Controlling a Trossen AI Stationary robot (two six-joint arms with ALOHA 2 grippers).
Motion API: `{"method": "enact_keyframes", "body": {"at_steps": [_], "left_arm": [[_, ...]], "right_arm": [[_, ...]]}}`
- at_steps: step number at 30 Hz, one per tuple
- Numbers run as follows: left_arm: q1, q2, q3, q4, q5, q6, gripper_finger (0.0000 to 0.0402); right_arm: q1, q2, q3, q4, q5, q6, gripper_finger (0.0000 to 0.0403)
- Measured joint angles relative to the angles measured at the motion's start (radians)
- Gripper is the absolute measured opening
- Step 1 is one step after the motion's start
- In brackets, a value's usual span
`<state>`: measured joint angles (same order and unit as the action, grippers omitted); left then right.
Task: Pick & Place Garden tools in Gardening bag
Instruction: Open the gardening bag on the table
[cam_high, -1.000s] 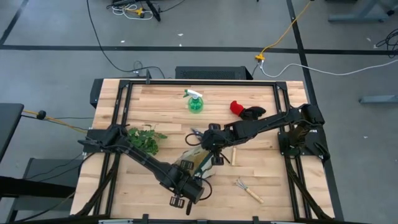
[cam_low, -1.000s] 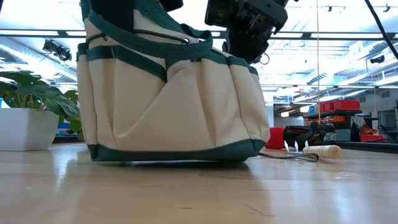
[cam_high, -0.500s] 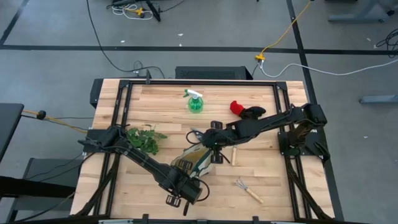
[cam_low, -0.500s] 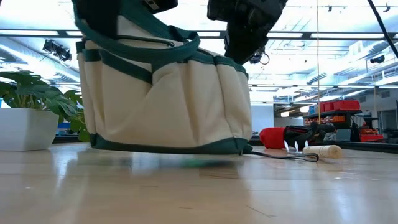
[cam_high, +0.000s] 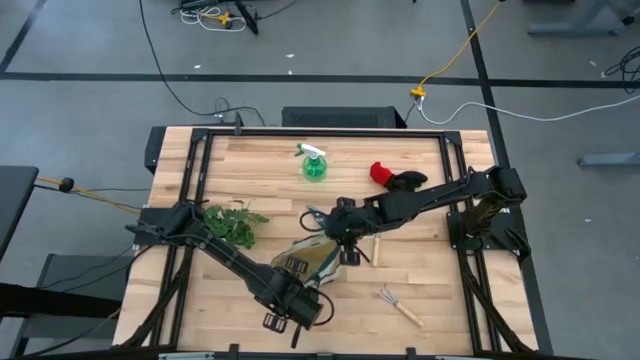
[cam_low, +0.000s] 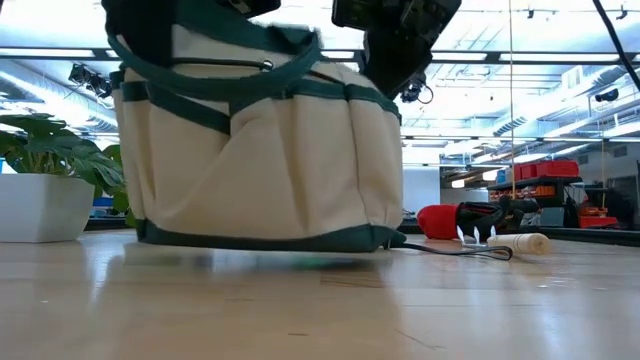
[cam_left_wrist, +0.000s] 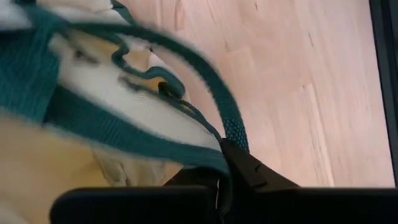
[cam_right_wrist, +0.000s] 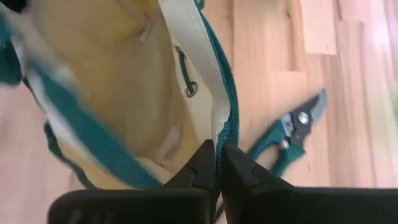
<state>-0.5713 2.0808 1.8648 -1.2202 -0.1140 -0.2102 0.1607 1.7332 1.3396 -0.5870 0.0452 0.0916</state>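
Robotics lab or workshop hall: wooden tabletop (cam_high: 270, 170) in a black frame, grey floor with loose cables (cam_high: 170, 80), ceiling strip lights (cam_low: 560, 60), red storage racks (cam_low: 545, 172) behind.

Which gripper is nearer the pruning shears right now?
Right. The right gripper, shut on the gardening bag rim, sits just beside the pruning shears; the left gripper holds the bag's far side.

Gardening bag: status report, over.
Left gripper shut on the bag's green trim. Right gripper shut on the opposite rim. Gardening bag held open, looks empty. Pruning shears on table beside it; nothing blocking.
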Motion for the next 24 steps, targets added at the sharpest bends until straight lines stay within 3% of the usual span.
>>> {"method": "enact_keyframes", "body": {"at_steps": [12,24], "left_arm": [[0.006,0.000,0.000,0.080,-0.005,-0.041,0.0054],[0.015,0.000,0.000,0.139,-0.034,-0.049,0.0135]], "right_arm": [[0.003,0.000,0.000,0.012,-0.016,-0.007,0.0067],[0.004,0.000,0.000,0.020,-0.032,-0.026,0.0157]]}}
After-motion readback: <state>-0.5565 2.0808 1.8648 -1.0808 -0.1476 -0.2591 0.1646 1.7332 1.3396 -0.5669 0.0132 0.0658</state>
